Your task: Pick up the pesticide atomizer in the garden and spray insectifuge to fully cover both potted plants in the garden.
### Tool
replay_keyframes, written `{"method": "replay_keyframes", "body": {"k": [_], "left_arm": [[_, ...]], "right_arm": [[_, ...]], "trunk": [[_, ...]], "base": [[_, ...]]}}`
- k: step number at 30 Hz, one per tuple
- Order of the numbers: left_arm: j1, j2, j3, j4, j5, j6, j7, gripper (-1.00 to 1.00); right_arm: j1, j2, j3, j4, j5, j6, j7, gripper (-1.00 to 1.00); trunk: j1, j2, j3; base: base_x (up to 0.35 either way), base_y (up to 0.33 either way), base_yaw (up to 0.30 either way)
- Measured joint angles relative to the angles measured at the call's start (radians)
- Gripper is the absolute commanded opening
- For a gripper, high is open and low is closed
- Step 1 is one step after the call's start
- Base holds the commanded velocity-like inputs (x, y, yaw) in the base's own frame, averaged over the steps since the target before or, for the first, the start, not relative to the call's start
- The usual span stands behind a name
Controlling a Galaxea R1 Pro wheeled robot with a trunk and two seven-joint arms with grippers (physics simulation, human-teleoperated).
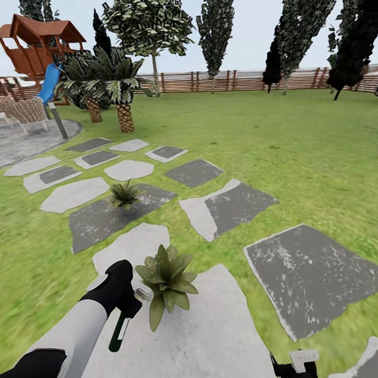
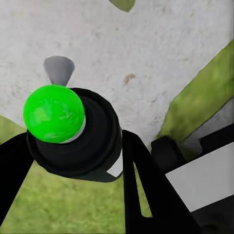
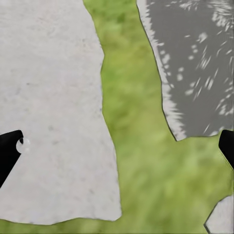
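My left gripper (image 1: 125,298) is shut on the pesticide atomizer (image 1: 119,330), a slim dark-green bottle with a white label strip that hangs below the hand. Its whitish trigger head (image 1: 142,292) points toward the near potted plant (image 1: 168,282), which stands on a pale stepping stone (image 1: 215,330) just beside it. The second potted plant (image 1: 125,197) sits farther off on a dark stone. In the left wrist view the atomizer (image 2: 80,141) sits between the black fingers (image 2: 146,190) of my left gripper (image 2: 78,146), bright green end toward the camera. My right gripper (image 1: 296,365) (image 3: 117,148) hangs open over stone and grass.
Grey and dark stepping stones (image 1: 312,274) lie across the lawn (image 1: 297,152). Two short palms (image 1: 120,99) stand beyond them. A wooden playset with a blue slide (image 1: 39,50) and woven chairs (image 1: 23,113) are at the far left. A slatted fence (image 1: 207,80) and tall trees close the back.
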Motion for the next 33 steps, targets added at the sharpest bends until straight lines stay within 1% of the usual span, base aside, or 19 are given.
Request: {"method": "replay_keyframes", "body": {"k": [6,9,14,16,18,20,21,22,23,24,27,30,33], "left_arm": [[0.000,0.001,0.000,0.001,-0.001,0.000,0.000,-1.00],[0.000,0.001,0.000,0.002,-0.001,0.000,0.000,-1.00],[0.004,0.002,0.000,0.003,-0.001,0.000,0.000,-1.00],[0.030,0.003,0.000,0.002,-0.001,-0.001,0.001,-1.00],[0.051,0.011,0.005,0.002,-0.003,-0.002,0.001,-1.00],[0.065,0.030,0.022,0.001,-0.009,-0.005,0.001,-1.00],[0.068,0.044,0.026,0.002,-0.010,-0.006,0.001,-1.00],[0.072,0.053,0.029,0.001,-0.007,-0.005,0.001,-1.00],[0.073,0.056,0.030,0.000,-0.004,-0.004,0.001,-1.00],[0.075,0.057,0.031,-0.005,-0.003,-0.004,0.001,-1.00],[0.076,0.047,0.036,-0.016,-0.001,-0.003,0.001,-1.00],[0.076,0.039,0.033,-0.019,-0.001,-0.003,0.000,-1.00],[0.076,0.041,0.033,-0.020,-0.004,-0.004,0.001,-1.00]], "right_arm": [[0.000,0.000,0.000,0.000,0.000,0.000,-0.001,1.00],[0.000,-0.001,0.000,-0.002,-0.001,0.000,-0.003,1.00],[0.000,-0.002,0.000,-0.002,-0.001,0.001,-0.001,1.00],[0.000,-0.001,0.000,-0.002,-0.001,0.001,0.000,1.00],[0.000,-0.002,0.000,-0.002,-0.001,0.001,0.000,1.00],[0.000,-0.001,0.000,-0.001,-0.001,0.001,0.000,1.00],[0.000,-0.001,0.000,-0.001,-0.001,0.001,0.000,1.00],[0.000,-0.001,0.000,-0.001,-0.001,0.001,0.000,1.00],[0.000,-0.001,0.000,-0.001,-0.001,0.001,-0.001,1.00],[0.000,-0.001,0.000,-0.002,-0.001,0.001,0.000,1.00],[0.000,-0.001,0.000,-0.002,-0.001,0.001,0.000,1.00],[0.000,-0.001,0.000,-0.002,-0.001,0.001,0.000,1.00],[0.000,0.000,0.000,-0.002,-0.001,0.001,-0.001,1.00]], "trunk": [[0.000,0.000,0.000],[0.000,0.000,0.000],[0.000,0.000,0.000],[0.000,0.000,0.000],[0.000,0.000,0.000],[0.000,0.000,0.000],[0.000,0.000,0.000],[0.000,0.000,0.000],[0.000,0.000,0.000],[0.000,0.000,0.000],[0.000,0.000,0.000],[-0.001,0.000,0.000],[0.000,0.000,0.000]], "base": [[0.004,-0.273,0.264],[0.049,-0.207,0.062],[0.006,-0.021,0.005],[0.000,-0.002,0.000],[0.000,0.000,0.000],[0.000,0.000,0.000],[0.000,0.000,0.000],[0.000,0.000,0.000],[0.000,0.000,0.000],[0.000,0.000,0.000],[0.022,0.000,0.000],[0.211,0.000,0.000],[0.220,0.000,0.000]]}}
